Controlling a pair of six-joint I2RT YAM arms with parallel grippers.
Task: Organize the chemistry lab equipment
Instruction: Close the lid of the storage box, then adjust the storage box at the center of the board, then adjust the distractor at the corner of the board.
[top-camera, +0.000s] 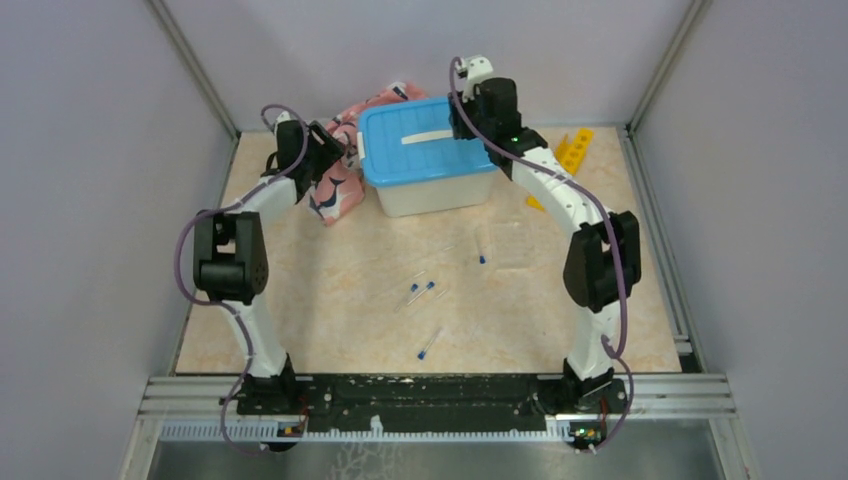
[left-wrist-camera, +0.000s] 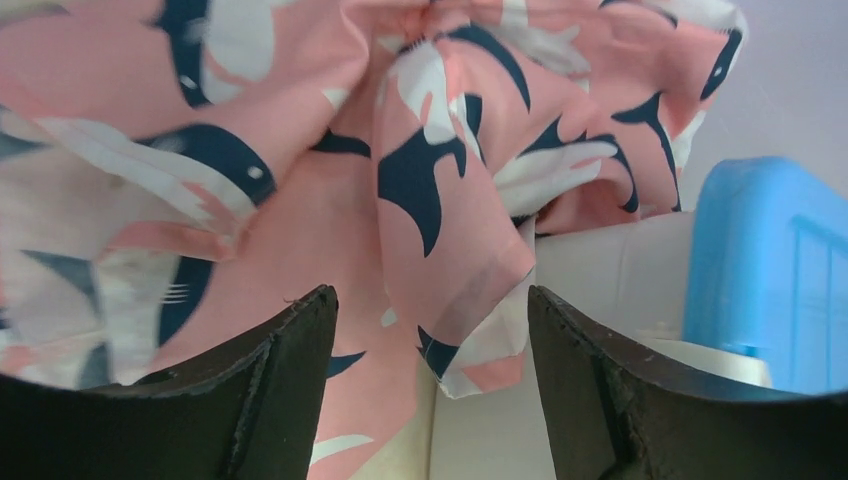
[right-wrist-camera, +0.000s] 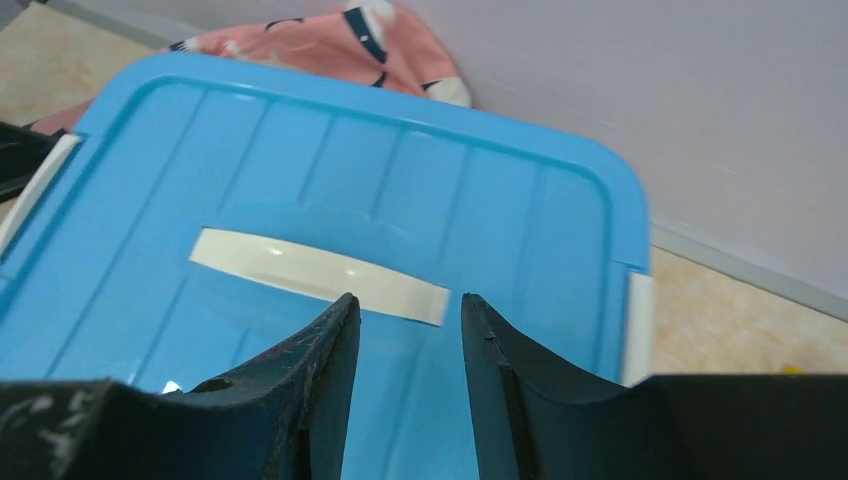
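Left hand: positioned over the cloth, just left of the bin, fingers spread and released, nothing clamped. A fold of the pink whale-patterned cloth hangs in the gap between them; contact with either finger cannot be confirmed. The cloth is bunched against the left wall of the white bin. Thin clear tubes with blue caps: four are discernible, all lying flat and loose on the open counter, well apart from both hands. Two lie side by side near the centre, a third tube lies nearer the arm bases, and a fourth tube lies just in front of the bin, towards the right. The glass is faint against the counter; the caps are the clearest mark. The bin's blue lid sits closed, with a white handle across its middle. Right hand: held over the lid at the handle's right end, fingers parted by a narrow gap, grasping nothing; contact with the lid cannot be told. Long yellow holed rack: lying on the counter at the far right, beside the bin, partly hidden by the right arm, near the right hand but apart from it.
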